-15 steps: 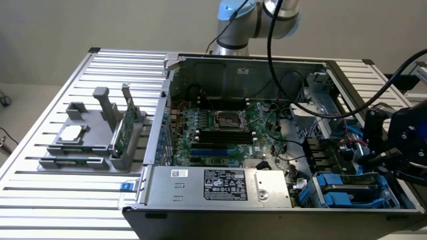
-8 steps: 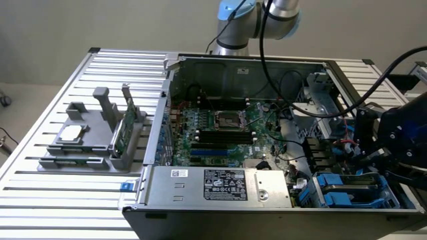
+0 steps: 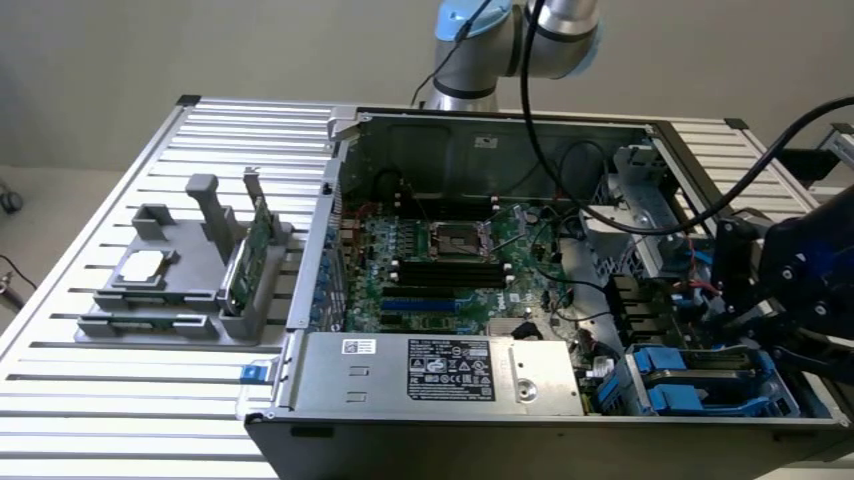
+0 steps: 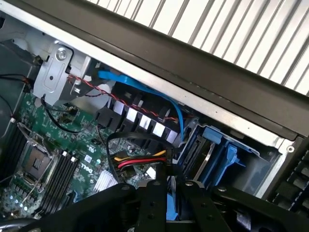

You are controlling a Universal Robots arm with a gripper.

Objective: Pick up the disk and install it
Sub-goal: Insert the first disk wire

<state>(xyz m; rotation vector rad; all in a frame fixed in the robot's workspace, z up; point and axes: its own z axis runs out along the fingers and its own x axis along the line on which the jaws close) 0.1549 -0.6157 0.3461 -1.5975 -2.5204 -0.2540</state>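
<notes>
Slatted metal counter [image 3: 134, 400] carries the open computer case [image 3: 534, 128]. On the exterior view's right, my tool [image 4: 172, 188] hangs over the blue drive bay [image 4: 227, 154], jaws narrow, clamped on what I take for the disk [image 4: 172, 208], edge-on. I judge installing is in hand; seating calls for squaring up with the bay.

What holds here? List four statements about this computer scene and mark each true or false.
1. The computer case lies open on a slatted table. True.
2. The green card lies flat inside the case. False: it stands upright in the grey holder beside the case.
3. The gripper hangs over the blue brackets in the case. True.
4. The silver chip sits on the motherboard. False: it rests on the grey holder.
</notes>
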